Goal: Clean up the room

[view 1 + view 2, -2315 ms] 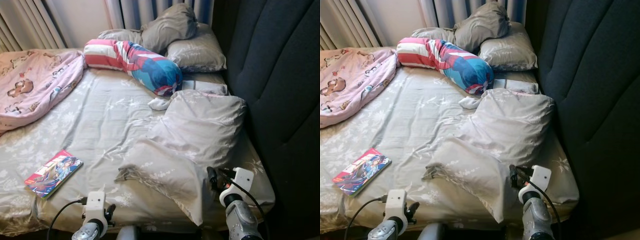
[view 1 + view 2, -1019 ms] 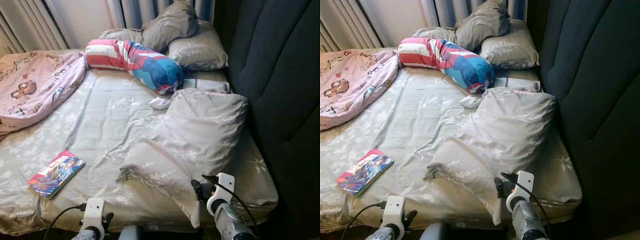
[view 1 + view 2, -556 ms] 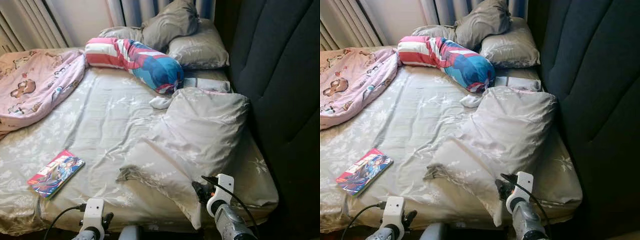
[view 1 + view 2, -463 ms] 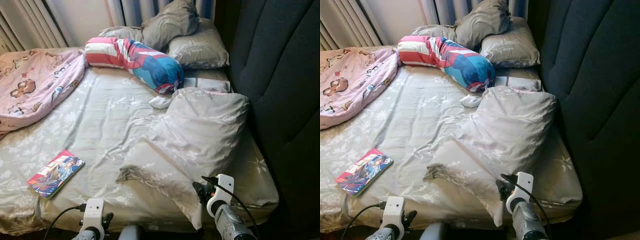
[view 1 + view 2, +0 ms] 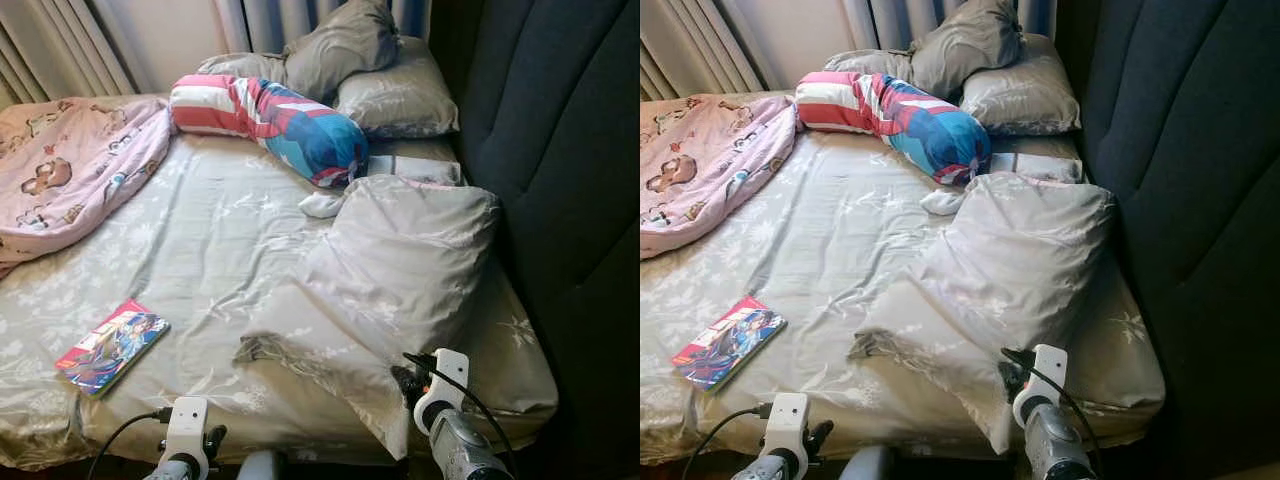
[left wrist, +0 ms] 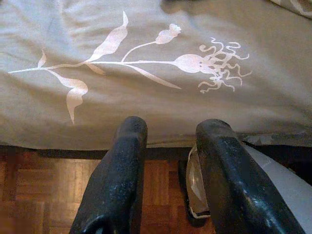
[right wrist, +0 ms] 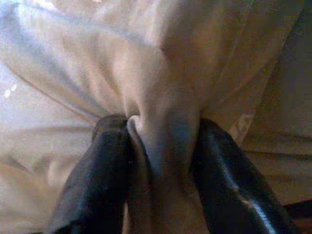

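Grey floral fabric of the pillow (image 5: 400,270) is pinched between the two black fingers of the right claw (image 7: 156,146), which is closed on the pillow's near corner at the bed's front edge. The pillow lies askew on the bed (image 5: 200,240), close beside the dark headboard (image 5: 560,180). The left claw (image 6: 168,146) is held low by the mattress edge above the wooden floor (image 6: 29,195), fingers parted, nothing gripped. Tidying is judged barely begun: a book (image 5: 110,347) is left lying on the sheet near the front, a pink blanket (image 5: 70,170) is bunched at the far left, a striped bolster (image 5: 275,125) lies crosswise, and two more pillows (image 5: 370,70) are heaped at the far end. A small white item (image 5: 322,206) beside the bolster cannot be identified.
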`<state>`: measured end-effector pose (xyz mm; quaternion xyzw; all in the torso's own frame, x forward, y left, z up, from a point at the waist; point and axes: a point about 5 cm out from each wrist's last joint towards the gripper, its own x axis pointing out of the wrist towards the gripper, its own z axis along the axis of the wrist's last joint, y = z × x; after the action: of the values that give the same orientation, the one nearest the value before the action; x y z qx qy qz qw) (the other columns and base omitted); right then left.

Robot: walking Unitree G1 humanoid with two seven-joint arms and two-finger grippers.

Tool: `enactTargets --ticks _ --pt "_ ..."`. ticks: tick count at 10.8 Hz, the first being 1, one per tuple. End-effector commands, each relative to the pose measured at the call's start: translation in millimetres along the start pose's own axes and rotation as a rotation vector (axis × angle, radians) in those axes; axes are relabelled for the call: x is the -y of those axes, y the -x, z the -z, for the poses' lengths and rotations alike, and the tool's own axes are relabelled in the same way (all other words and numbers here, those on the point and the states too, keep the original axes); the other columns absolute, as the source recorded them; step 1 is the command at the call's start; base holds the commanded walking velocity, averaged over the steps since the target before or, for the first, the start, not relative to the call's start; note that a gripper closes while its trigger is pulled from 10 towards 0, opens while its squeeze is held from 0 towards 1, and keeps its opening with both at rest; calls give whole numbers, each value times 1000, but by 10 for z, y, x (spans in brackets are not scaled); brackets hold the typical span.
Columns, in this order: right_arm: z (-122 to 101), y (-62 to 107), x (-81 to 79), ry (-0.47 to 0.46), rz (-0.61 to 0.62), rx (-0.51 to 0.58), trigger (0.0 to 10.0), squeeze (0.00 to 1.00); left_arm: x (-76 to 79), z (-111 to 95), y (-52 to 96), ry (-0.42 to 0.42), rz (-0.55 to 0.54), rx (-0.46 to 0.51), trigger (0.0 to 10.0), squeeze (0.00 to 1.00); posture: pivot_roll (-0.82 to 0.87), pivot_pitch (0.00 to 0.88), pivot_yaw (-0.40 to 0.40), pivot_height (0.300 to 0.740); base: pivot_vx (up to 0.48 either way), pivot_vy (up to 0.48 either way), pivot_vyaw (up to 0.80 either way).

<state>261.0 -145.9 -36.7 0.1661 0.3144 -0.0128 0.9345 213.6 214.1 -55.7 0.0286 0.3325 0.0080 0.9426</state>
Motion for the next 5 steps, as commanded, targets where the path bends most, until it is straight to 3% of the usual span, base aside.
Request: enactTargets --ticks 1,5 --pt "147 45 75 -6 46 -48 0 0 -65 63 30 -16 -17 -24 10000 0 110 96 80 653 0 0 0" --pt "143 54 123 -4 82 -42 0 0 -75 85 39 -21 -24 -32 10000 0 109 94 80 653 0 0 0"
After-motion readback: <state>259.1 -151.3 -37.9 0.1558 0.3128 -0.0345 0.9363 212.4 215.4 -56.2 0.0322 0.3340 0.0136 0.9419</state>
